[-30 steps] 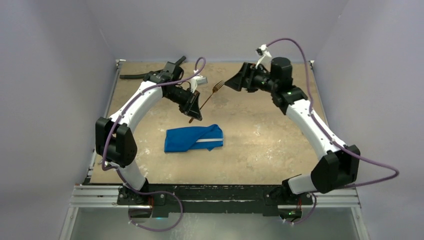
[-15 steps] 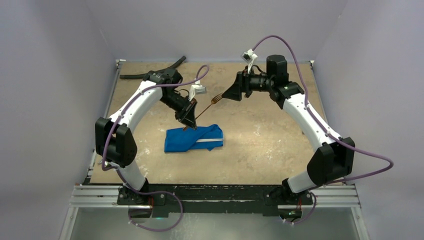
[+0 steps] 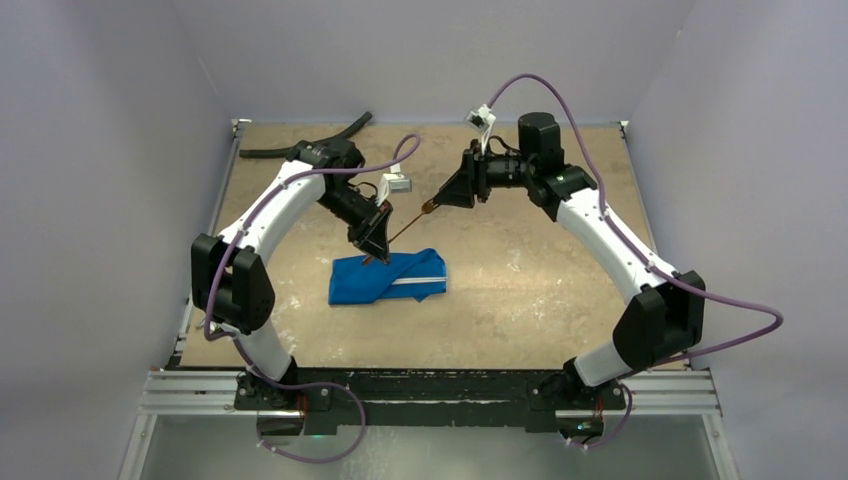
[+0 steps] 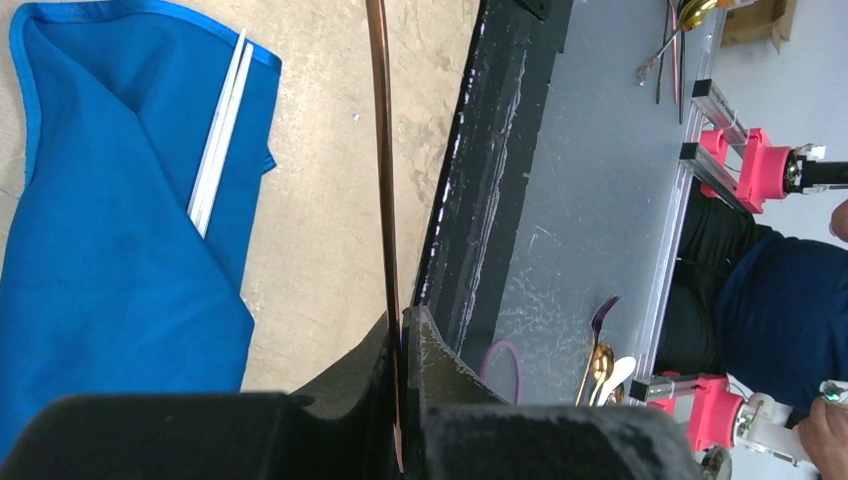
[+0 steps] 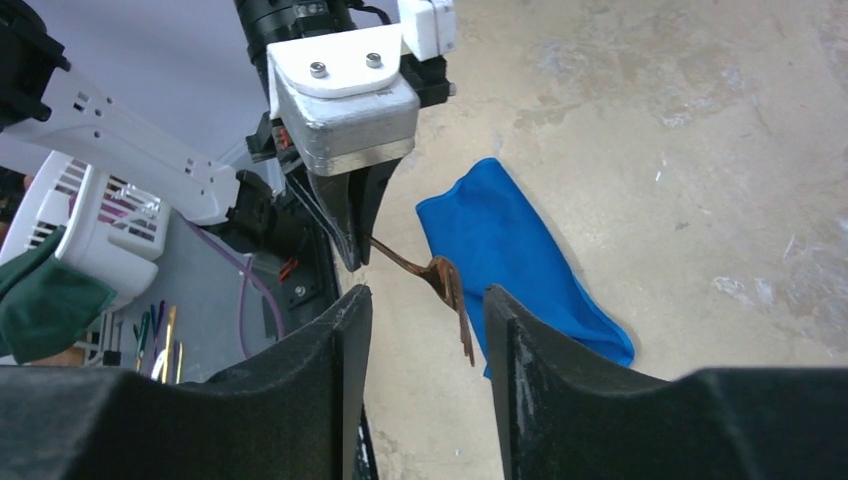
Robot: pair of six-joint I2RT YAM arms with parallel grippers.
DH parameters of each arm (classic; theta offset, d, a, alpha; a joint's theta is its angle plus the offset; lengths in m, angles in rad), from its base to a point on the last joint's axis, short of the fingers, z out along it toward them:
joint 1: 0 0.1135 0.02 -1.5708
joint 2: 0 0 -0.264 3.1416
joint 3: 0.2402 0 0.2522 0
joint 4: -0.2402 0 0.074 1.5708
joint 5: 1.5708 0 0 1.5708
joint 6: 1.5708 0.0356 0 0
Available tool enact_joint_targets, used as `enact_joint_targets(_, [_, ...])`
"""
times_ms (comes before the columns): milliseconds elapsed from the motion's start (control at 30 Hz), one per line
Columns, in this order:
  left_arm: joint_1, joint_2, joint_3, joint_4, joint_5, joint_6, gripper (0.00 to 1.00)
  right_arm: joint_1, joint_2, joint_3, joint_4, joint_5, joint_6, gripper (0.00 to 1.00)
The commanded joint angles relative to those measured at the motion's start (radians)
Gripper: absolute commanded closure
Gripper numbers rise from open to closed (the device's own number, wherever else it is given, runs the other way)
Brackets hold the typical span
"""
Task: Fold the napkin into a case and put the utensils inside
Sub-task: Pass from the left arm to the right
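The blue napkin (image 3: 388, 277) lies folded into an oblong case near the table's middle, a pair of white chopsticks tucked in its fold. My left gripper (image 3: 372, 250) hangs over its back edge, shut on the handle of a copper fork (image 3: 405, 228) that slants up to the right. In the left wrist view the handle (image 4: 380, 150) rises straight out of the closed left gripper (image 4: 400, 335) beside the napkin (image 4: 120, 200). My right gripper (image 5: 425, 310) is open, its fingers on either side of the fork's tines (image 5: 455, 300) with a gap on both sides. Utensils other than the fork and chopsticks are off the table.
A black hose (image 3: 300, 145) lies at the back left corner. Beyond the table's black front rail (image 4: 480, 200), spare cutlery (image 4: 600, 355) rests on a grey shelf. A white basket (image 5: 90, 240) stands off the table.
My right gripper has swung left to the fork's head and its jaws have narrowed. The left gripper has come down with the fork to the napkin's back edge.
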Motion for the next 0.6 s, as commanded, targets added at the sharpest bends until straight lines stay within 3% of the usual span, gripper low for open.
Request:
enact_joint_targets(0, [-0.002,-0.002,0.040,-0.022,0.045,0.044,1.00,0.030,0.008,0.005,0.045,-0.024,0.010,0.56])
enact_joint_targets(200, [-0.001,-0.010,0.048,-0.026,0.031,0.046,1.00,0.044,0.025,0.009,0.038,-0.001,0.021,0.84])
enact_joint_targets(333, [-0.001,-0.010,0.048,-0.029,0.028,0.049,1.00,0.044,0.022,-0.002,0.002,0.005,-0.007,0.62])
enact_joint_targets(400, [0.000,-0.005,0.049,-0.032,0.025,0.052,1.00,0.045,0.018,-0.012,-0.002,0.008,-0.013,0.60])
enact_joint_targets(500, [-0.001,0.000,0.050,-0.033,0.025,0.053,1.00,0.044,0.011,-0.019,0.004,0.014,-0.012,0.71])
enact_joint_targets(567, [0.000,0.000,0.052,-0.032,0.024,0.054,1.00,0.044,0.004,-0.023,0.006,0.039,0.005,0.88])
